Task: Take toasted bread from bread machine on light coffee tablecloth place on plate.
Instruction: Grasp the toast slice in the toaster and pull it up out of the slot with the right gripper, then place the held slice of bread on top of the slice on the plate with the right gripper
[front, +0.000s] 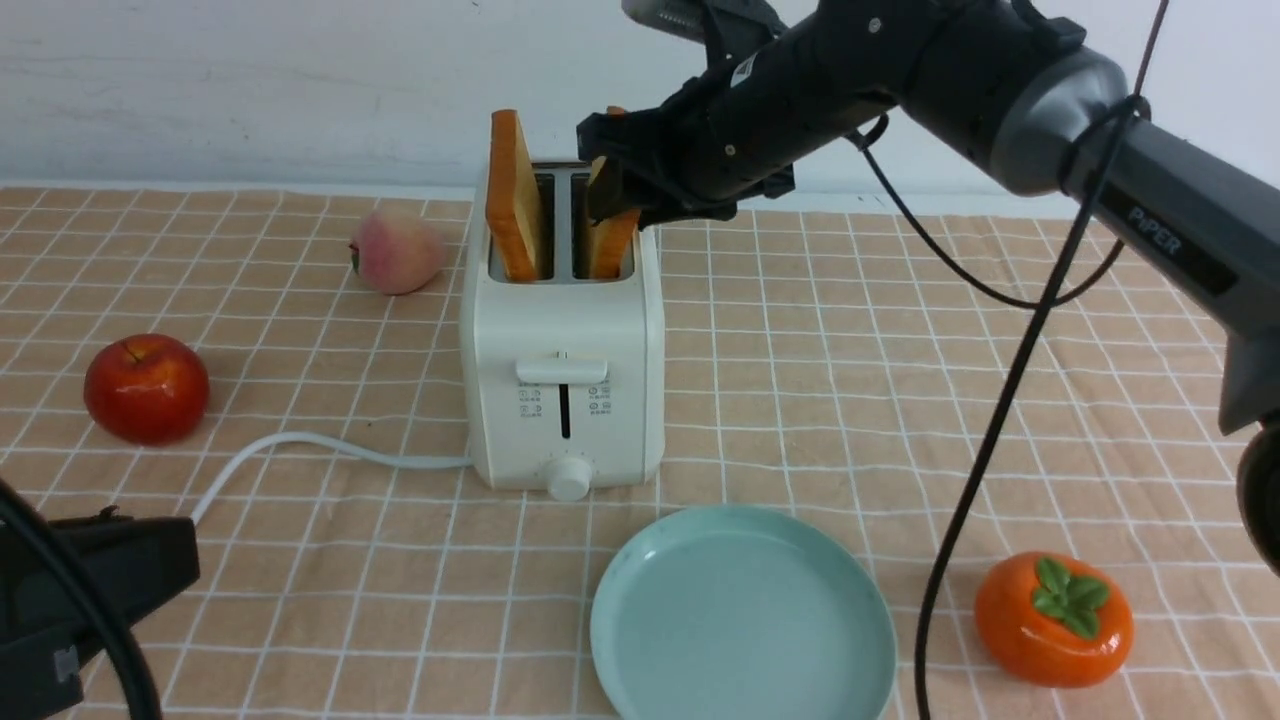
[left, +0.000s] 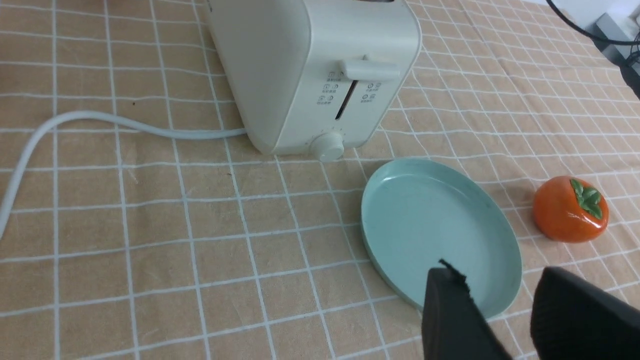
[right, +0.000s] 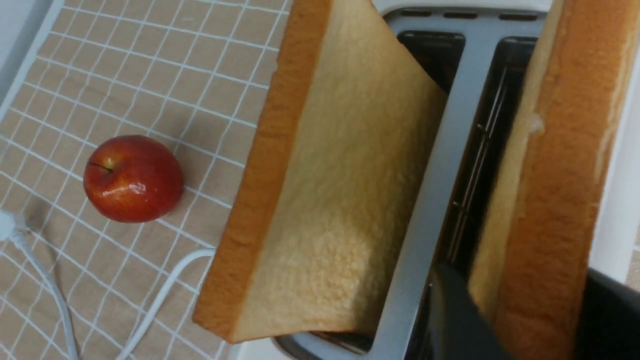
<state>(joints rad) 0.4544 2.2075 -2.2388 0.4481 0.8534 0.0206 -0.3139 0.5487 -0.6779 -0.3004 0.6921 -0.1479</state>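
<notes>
Slices of toasted bread (right: 340, 200), square, with porous pale-golden faces and darker orange-brown crusts, stand on edge in the two slots of a cream-white, smooth-sided boxy bread machine (front: 560, 400) with rounded corners, a front lever, small printed icons and a round white knob. The left slice (front: 513, 200) rises high from its slot, leaning slightly; the right slice (front: 612, 250) tilts outward at the top. The machine sits on a light peach-tan tablecloth (front: 850, 380) gridded with thin white lines and faintly wrinkled, its white rubbery cord (front: 330, 450) curving off to the left. Just in front of the machine lies a round, glossy pale teal plate (front: 742, 620) with a shallow raised rim, nothing on it. A shiny red apple (front: 146, 388), a pink-yellow peach (front: 397, 250) and an orange persimmon with a green leafy cap (front: 1053, 620) are scattered well apart on the cloth. The black right arm reaches in from the upper right, angled down toward the machine's top, and the right gripper (front: 612, 200) pinches the right slice, one dark finger (right: 460, 320) on each face. The left gripper (left: 505, 320) hangs high over the cloth, well to the left of the plate, its fingers spread with nothing between them.
</notes>
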